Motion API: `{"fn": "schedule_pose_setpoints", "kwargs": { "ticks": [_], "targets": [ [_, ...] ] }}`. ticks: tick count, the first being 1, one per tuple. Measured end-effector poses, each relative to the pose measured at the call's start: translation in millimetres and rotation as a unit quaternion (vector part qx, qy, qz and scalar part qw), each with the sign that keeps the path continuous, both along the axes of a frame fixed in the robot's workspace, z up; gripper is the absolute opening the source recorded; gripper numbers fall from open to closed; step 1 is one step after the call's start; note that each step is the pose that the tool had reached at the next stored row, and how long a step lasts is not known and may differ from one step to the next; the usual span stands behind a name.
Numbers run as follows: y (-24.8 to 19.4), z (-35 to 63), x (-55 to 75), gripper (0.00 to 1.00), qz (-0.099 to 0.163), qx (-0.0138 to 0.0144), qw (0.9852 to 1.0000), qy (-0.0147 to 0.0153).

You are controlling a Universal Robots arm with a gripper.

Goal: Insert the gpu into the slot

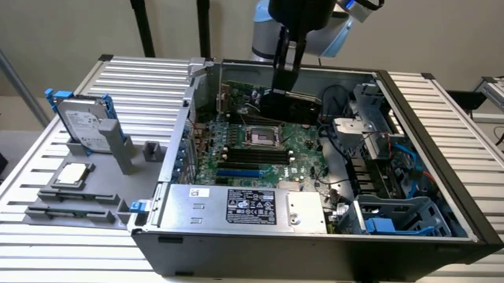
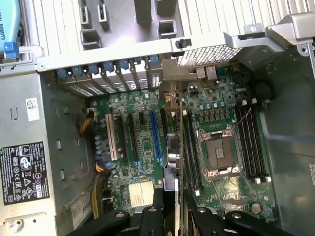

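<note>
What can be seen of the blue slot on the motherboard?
The slot is a long, narrow bright-blue plastic strip lying flat on the green motherboard, parallel to a white slot. It lies near the silver power-supply box. It looks empty and nothing touches it. The gpu, held by the gripper, hangs apart from it.

Light: even, soft, seemingly from overhead. Glare: mild sheen on silver power-supply box (image 1: 197, 206) and ribbed table (image 1: 141, 76) slats. Shadow: dark along computer case (image 1: 315, 259) front wall; motherboard (image 1: 299, 147) interior dimmer.

Black gpu (image 1: 291, 109) hangs upright (flat face showing), apart from the long blue slot (image 1: 238, 174).
</note>
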State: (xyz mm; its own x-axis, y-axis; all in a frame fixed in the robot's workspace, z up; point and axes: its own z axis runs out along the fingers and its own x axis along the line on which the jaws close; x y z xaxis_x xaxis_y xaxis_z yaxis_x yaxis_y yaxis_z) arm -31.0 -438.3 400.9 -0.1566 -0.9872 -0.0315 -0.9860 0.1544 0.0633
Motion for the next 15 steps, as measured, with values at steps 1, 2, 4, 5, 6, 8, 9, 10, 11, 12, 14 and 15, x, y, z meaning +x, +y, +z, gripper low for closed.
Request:
{"fn": "schedule_pose_setpoints", "kwargs": {
  "ticks": [1, 2, 4, 5, 6, 8, 9, 10, 11, 12, 14, 15],
  "targets": [
    [0.0, -1.7, -0.2, 0.26, 0.008, 0.0005, 1.0000, 0.0000],
    [0.0, -3.7, -0.7, 0.26, 0.015, 0.0010, 0.9999, 0.0000],
    [0.0, -7.3, -3.6, 0.26, 0.023, 0.0021, 0.9997, -0.0001],
    [-0.1, -9.1, -5.7, 0.26, 0.025, 0.0024, 0.9997, -0.0001],
    [-0.2, -10.8, -7.9, 0.26, 0.027, 0.0026, 0.9996, 0.0000],
    [-0.5, -14.5, -12.2, 0.26, 0.030, 0.0030, 0.9996, 0.0000],
    [-0.8, -16.3, -14.0, 0.26, 0.031, 0.0032, 0.9995, 0.0000],
    [-1.2, -18.2, -15.5, 0.26, 0.032, 0.0034, 0.9995, -0.0001],
    [-1.9, -20.0, -16.7, 0.26, 0.033, 0.0035, 0.9995, -0.0001],
    [-2.6, -21.8, -17.9, 0.26, 0.034, 0.0037, 0.9994, 0.0000],
    [-4.2, -25.5, -20.1, 0.26, 0.035, 0.0041, 0.9994, -0.0001],
    [-5.0, -27.3, -21.2, 0.26, 0.036, 0.0043, 0.9993, 0.0000]
  ]
}}
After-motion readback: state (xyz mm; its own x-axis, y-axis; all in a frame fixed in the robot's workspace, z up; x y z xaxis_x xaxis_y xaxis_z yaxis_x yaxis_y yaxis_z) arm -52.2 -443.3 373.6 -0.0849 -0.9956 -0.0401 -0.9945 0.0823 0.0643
